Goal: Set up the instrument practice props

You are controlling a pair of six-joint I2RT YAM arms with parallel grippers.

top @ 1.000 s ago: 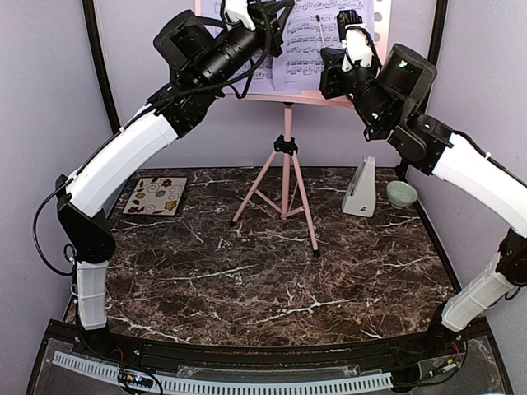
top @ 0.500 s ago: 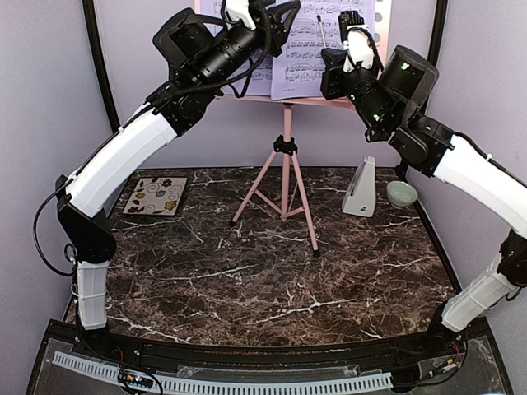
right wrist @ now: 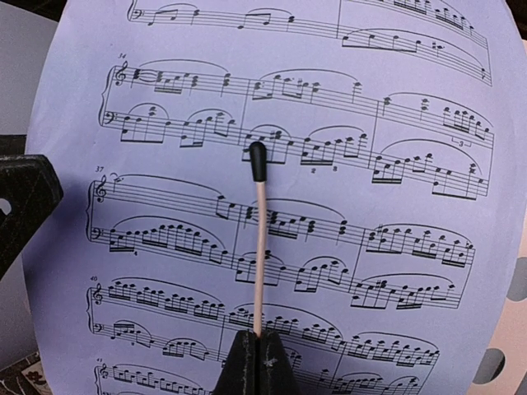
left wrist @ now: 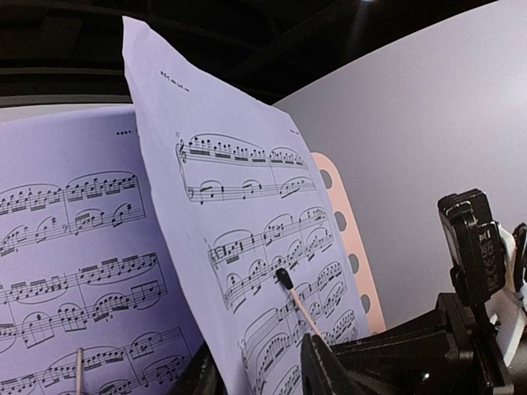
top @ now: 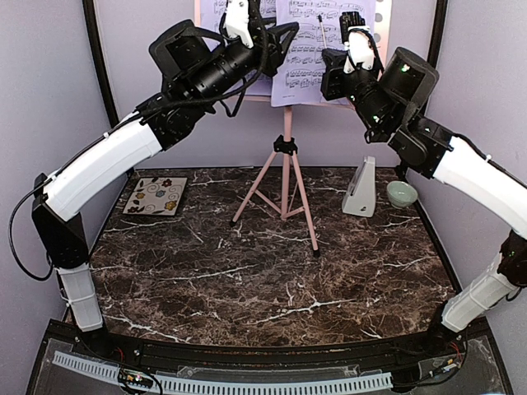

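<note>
Left grip untellable — left claw tips cut off at page (left wrist: pixel 247 214).

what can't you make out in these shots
- music stand top: cut off by the top view's upper edge.
- left gripper hold on the front page: below the left wrist view's bottom edge.
- metronome markings: too small, top view.
</note>
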